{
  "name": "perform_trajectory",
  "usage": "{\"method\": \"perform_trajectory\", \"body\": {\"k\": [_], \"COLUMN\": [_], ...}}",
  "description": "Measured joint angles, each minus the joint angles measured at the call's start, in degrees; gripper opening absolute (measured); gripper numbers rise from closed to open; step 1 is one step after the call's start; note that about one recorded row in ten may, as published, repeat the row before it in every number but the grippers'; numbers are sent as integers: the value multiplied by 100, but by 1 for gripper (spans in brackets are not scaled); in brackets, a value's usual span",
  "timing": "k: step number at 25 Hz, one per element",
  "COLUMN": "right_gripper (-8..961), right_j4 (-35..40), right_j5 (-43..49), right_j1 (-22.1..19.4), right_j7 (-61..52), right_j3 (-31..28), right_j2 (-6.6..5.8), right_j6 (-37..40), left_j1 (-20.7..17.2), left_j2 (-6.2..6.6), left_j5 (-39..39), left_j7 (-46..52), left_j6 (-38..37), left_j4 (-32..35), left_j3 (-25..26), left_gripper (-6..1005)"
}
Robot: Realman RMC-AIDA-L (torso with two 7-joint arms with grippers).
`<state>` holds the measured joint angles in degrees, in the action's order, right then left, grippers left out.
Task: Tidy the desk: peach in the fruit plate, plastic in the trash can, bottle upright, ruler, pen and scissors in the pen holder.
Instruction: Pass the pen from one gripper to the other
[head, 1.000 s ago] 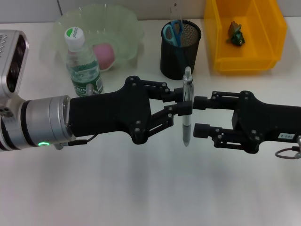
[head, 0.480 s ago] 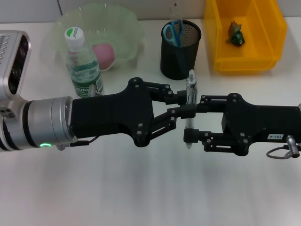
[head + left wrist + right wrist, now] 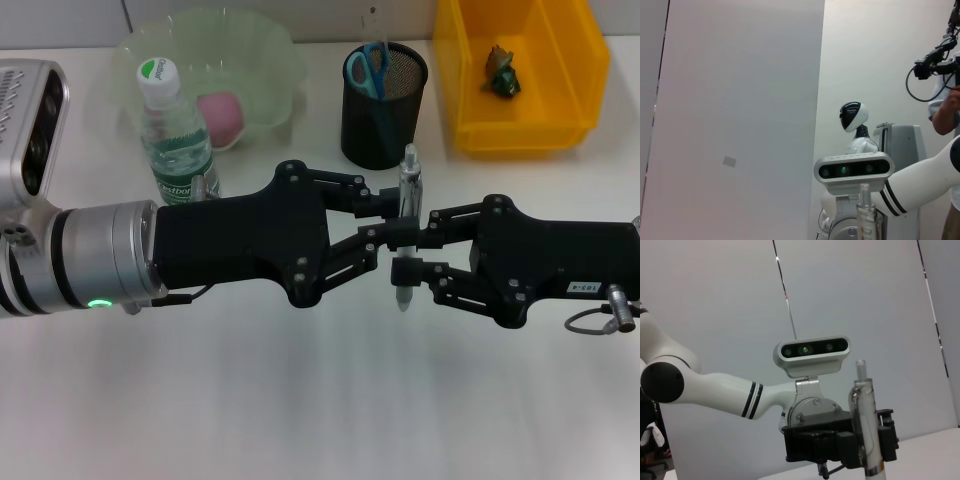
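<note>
Pen [image 3: 405, 225]: upright before the pen holder [image 3: 384, 105], clenched by left gripper [image 3: 385, 218], right gripper [image 3: 415, 245] closing around it (mid-handover, I'd say).
Done: scissors [image 3: 368, 68], peach [image 3: 220, 115], bottle [image 3: 175, 135].
Left: pen.

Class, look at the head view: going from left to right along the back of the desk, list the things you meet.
Water bottle → fruit plate holding the peach → pen holder with scissors → yellow bin holding plastic scrap.
</note>
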<state>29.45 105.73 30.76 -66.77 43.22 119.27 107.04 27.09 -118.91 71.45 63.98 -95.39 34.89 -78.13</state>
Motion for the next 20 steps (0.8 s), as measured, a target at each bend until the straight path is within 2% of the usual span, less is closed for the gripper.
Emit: {"method": "perform_trajectory", "body": {"k": [3,9,12,20], "right_gripper": [430,204,132,131], "right_j4": [0,-1,-14,-27], "right_j5": [0,2,3,1], "right_j1": [21,35,35,44], "right_j7": [5,56,136,154], "right_j3": [5,-12,-24,-21], "right_j2": [0,0,6,9], "right_j6": [-5,-12,-31,-42], "left_j1": [3,9,15,135], "left_j2": [0,0,0,9], "left_j5": [0,-11,-16,-9], "left_j7": [0,0,0,0], "left_j6": [1,8,10,10], "left_j4": [0,1,-19,-275], "left_j3": [0,2,2,40], "left_gripper": [189,189,189,189]}}
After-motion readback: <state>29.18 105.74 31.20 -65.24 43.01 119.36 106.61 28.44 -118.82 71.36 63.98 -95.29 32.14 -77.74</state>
